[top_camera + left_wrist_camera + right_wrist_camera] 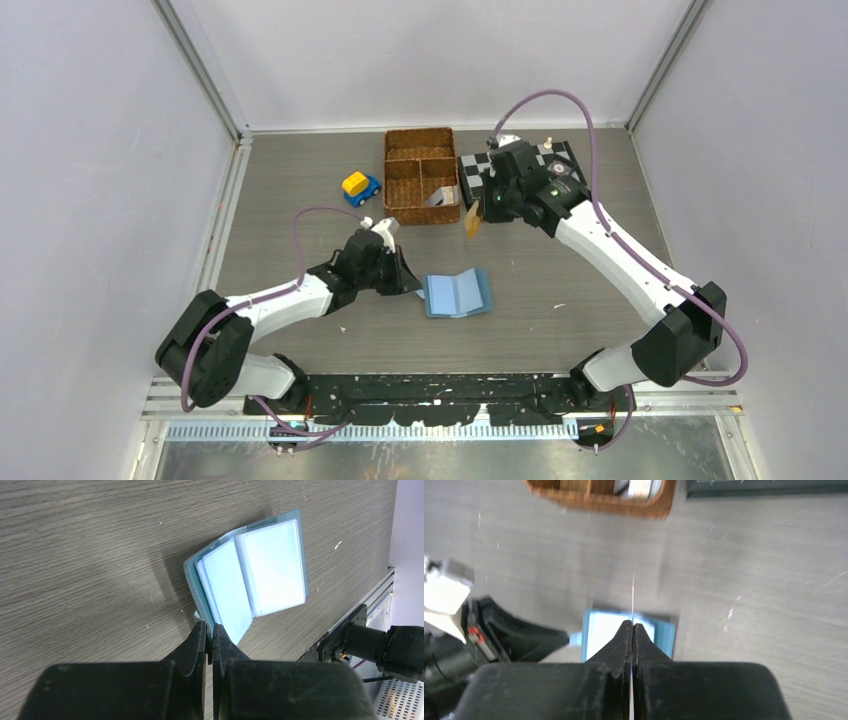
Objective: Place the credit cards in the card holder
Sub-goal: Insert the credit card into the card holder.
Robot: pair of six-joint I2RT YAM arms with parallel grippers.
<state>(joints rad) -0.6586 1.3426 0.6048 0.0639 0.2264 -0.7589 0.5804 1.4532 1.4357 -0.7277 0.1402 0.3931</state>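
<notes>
Top view: your right tool (478, 210) clamps the orange-gold card (472, 222), with the card holder (458, 293) lying open well apart, nearer the bases. Left wrist: your left tool (210, 630) looks pinched shut on the holder's tab. Right wrist: the card shows edge-on. Judge it thin, stiff and slick, so grip its end firmly.

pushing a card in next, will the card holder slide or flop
Probably light, apt to slide: the card holder lies on a smooth table. Its middle leaf stands half-raised, so likely floppy. The left gripper at its tab may steady it.
</notes>
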